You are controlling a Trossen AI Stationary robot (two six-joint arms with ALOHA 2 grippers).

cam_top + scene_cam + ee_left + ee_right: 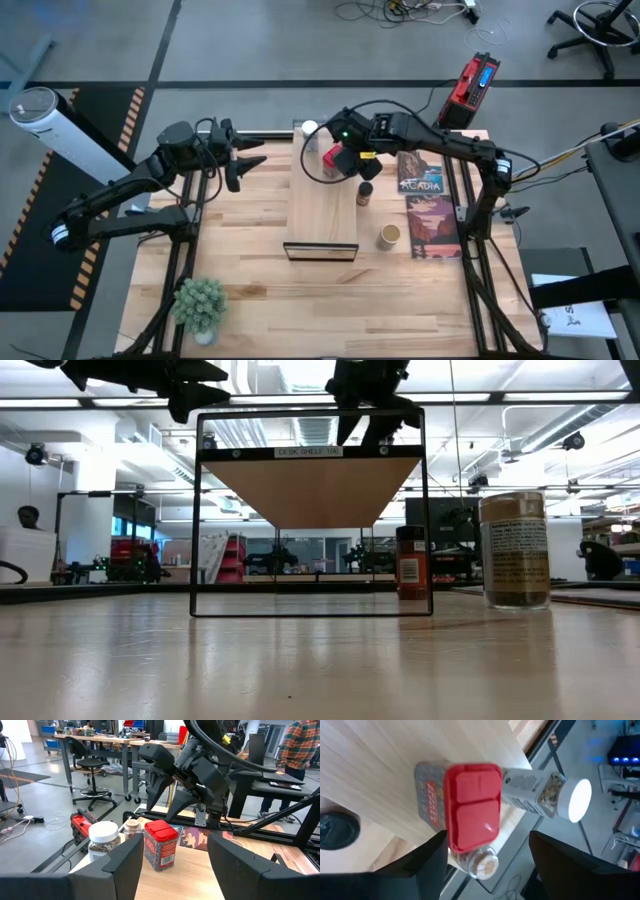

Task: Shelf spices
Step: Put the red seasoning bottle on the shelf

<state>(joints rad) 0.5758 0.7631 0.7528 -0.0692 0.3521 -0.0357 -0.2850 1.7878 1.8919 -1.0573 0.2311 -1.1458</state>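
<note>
The shelf (320, 205) is a raised pale-wood board on a black wire frame (310, 510). On its far end stand the red tin (333, 157) and the white-capped jar (309, 131), both on their bases (160, 845) (103, 840). My right gripper (350, 162) hangs open just above the tin, with its fingers either side of the red lid (472, 807) and clear of it. The dark black-lidded jar (364, 194) stands on the table right of the shelf. The tan-topped jar (389, 236) is nearer. My left gripper (245, 163) hovers open, left of the shelf's far end.
A flat printed game box (430, 215) lies right of the jars. A potted plant (200, 305) stands at the near left. A small clear jar (481, 862) also stands on the shelf's far end. The shelf's near half (320, 225) is bare. A person (300, 745) stands beyond the table.
</note>
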